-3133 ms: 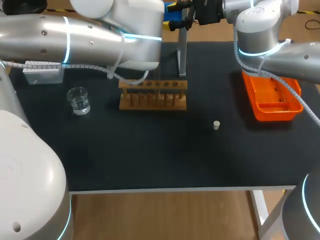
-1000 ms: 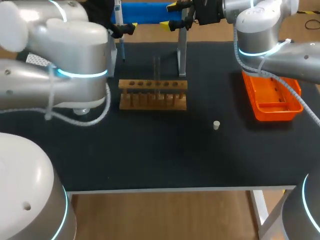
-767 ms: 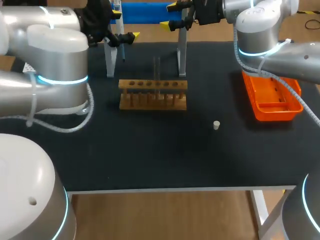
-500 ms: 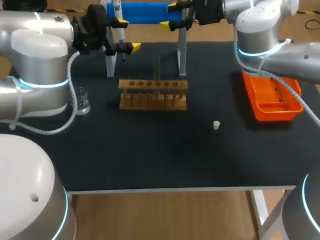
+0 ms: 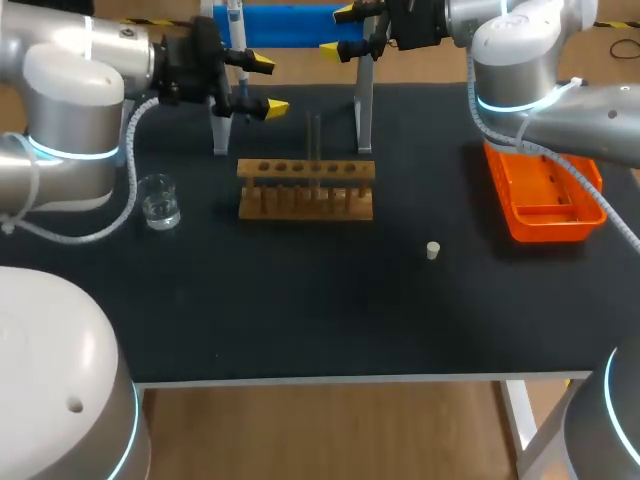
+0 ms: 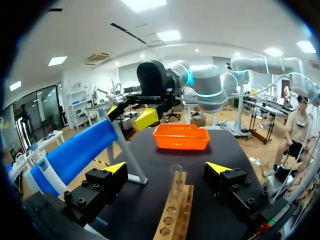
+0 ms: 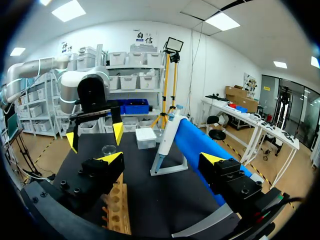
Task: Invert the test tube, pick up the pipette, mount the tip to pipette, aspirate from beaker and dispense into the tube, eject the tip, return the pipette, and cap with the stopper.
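Head view shows the tube point(image 5: 315, 140) upright in the rack point(image 5: 305, 190), so inversion looks done, while the pipette point(image 5: 236, 18) hangs on its stand point(image 5: 300, 25), the stopper point(image 5: 432, 250) lies loose on the table point(image 5: 300, 320), and the left gripper point(image 5: 269, 84) and right gripper point(image 5: 340, 30) both gape wide, holding nothing.

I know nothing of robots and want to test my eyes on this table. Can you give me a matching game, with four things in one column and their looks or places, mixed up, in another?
1. beaker
2. rack
3. tray
4. stopper

a. orange, at the table's right
b. small and pale, alone between rack and tray
c. clear glass, at the left
d. wooden, in the middle, holding a test tube

Pairs: 1-c, 2-d, 3-a, 4-b.
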